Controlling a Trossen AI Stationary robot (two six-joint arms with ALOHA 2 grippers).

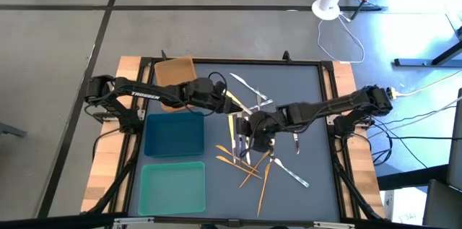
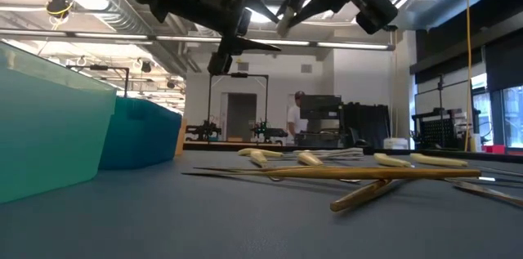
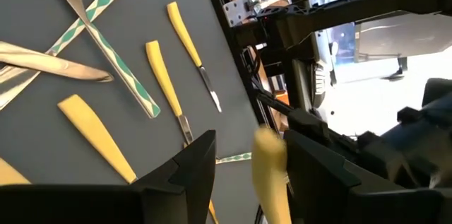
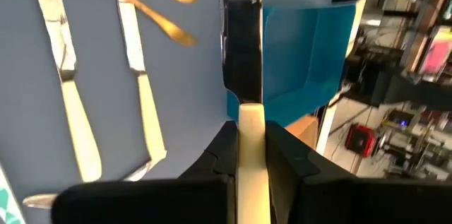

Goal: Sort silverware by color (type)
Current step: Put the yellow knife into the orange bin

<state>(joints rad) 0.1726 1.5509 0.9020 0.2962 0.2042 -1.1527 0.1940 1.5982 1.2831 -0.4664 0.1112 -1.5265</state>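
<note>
Right gripper (image 4: 248,155), above the scattered silverware (image 1: 249,160) at mid-table, has its jaws clamped on a yellow-handled knife (image 4: 244,75); left gripper (image 3: 247,164) hovers beside the blue tray (image 1: 173,134), jaws open around a yellow handle. A handover appears under way; the receiving jaws should close fully before the right releases.

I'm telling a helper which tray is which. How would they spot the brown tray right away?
Start at the dark mat that covers the table, then go to its left edge, where three trays sit in a column. The brown tray is at the far end, beyond the blue tray and teal tray, partly under the left gripper's arm. It alone is brown.
</note>
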